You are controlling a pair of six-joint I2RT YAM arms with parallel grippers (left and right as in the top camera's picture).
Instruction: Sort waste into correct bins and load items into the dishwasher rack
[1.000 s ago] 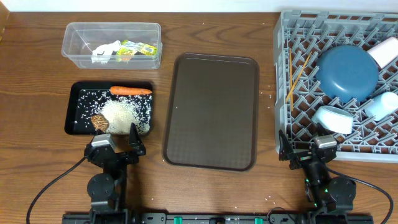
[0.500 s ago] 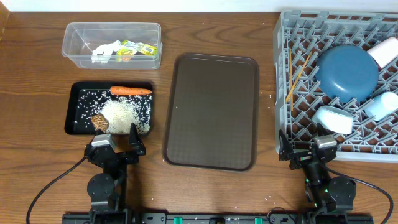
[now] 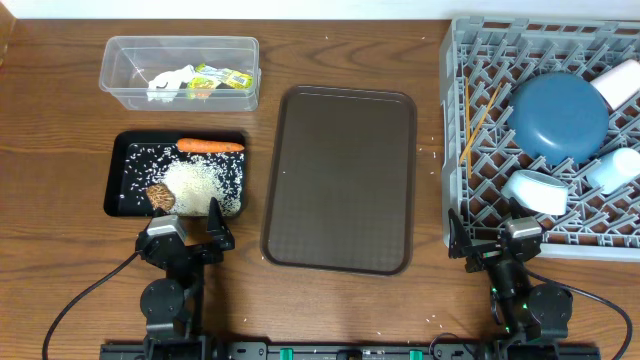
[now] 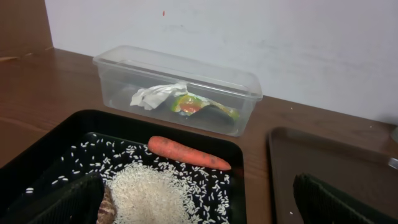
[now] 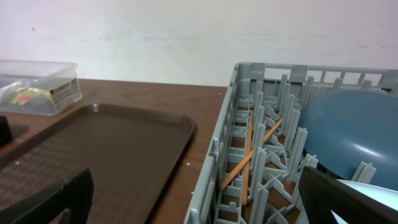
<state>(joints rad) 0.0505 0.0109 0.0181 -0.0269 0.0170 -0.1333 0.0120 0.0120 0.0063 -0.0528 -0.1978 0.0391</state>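
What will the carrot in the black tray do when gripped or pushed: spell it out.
The carrot looks rigid and tapered, so it probably lifts without bending. Its round body lies flat in the black tray, so a sideways push likely rolls it. Loose rice grains beside it may scatter.

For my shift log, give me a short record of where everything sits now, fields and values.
clear tub: crumpled paper, wrappers
black tray: carrot, rice, brown lump
brown serving tray: between black tray and rack
rack: dark blue dish, light blue bowl, white cup, light blue cup, chopsticks
left claw: open, empty
right claw: open, empty
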